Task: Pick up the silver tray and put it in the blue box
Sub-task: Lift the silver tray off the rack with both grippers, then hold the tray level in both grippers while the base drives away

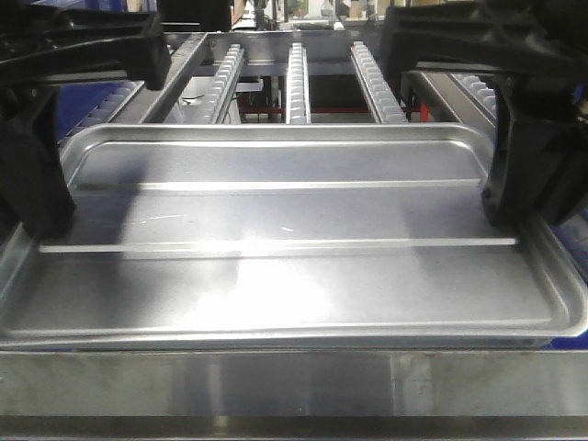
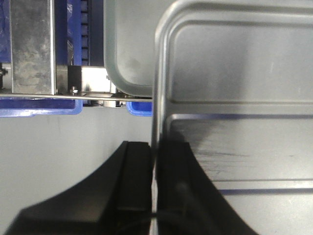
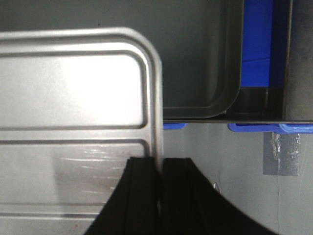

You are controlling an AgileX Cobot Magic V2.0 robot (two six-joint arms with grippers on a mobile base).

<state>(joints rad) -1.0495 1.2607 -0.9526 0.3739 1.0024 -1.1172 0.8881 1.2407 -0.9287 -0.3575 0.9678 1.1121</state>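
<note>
The silver tray (image 1: pixel 294 220) fills the front view, lying level with its two raised ribs running left to right. My left gripper (image 1: pixel 41 197) is shut on its left rim and my right gripper (image 1: pixel 510 197) is shut on its right rim. In the left wrist view the rim (image 2: pixel 157 73) runs straight down between the black fingers (image 2: pixel 137 166) of the gripper (image 2: pixel 155 159). The right wrist view shows the same: the tray's rim (image 3: pixel 157 98) is pinched at the gripper (image 3: pixel 160 169). I cannot tell whether the blue plastic edges (image 3: pixel 254 44) belong to the blue box.
A second, darker tray (image 2: pixel 127 54) (image 3: pixel 195 63) lies on a metal frame beyond the held one. Roller rails (image 1: pixel 299 83) run back behind the tray. A steel ledge (image 1: pixel 294 381) crosses the front. Blue plastic lips (image 2: pixel 39 107) show under the frame, above grey floor (image 2: pixel 58 142).
</note>
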